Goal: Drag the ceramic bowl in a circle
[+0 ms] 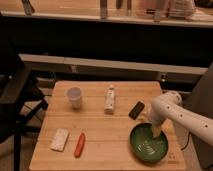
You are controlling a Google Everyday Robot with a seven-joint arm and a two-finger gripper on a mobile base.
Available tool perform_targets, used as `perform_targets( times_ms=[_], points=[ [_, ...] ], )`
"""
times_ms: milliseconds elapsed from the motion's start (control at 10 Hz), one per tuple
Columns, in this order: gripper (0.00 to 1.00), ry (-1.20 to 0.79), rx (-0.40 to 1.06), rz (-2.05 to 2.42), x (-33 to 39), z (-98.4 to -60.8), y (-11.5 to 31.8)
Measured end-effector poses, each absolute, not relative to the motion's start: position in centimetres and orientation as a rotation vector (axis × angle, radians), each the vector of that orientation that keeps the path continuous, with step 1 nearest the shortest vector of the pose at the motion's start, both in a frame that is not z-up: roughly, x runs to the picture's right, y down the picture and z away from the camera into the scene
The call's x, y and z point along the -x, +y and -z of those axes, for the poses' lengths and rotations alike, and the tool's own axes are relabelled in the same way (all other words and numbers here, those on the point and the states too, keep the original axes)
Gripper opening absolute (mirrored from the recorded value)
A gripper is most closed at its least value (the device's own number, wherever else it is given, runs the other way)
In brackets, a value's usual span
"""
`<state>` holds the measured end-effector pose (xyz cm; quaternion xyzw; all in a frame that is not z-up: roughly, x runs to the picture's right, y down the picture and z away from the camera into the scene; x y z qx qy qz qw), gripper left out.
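The ceramic bowl (pixel 148 145), wide, shallow and glossy dark green with pale rings inside, sits at the front right of the wooden table (pixel 105 125). My white arm comes in from the right and bends down over it. My gripper (pixel 157 131) reaches down into the bowl at its far right rim and seems to touch the inside.
A translucent white cup (pixel 74 97) stands at the back left. A small white bottle (pixel 109 99) lies at the back middle, a dark flat object (pixel 136 109) just behind the bowl. A pale sponge (pixel 60 139) and an orange carrot-like item (pixel 79 144) lie front left.
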<state>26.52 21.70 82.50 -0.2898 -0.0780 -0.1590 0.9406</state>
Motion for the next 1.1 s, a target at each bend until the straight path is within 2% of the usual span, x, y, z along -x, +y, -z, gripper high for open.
perform_targets(
  times_ms=[1100],
  points=[
    [0.80, -0.175, 0.616, 0.353, -25.75, -82.59, 21.79]
  ],
)
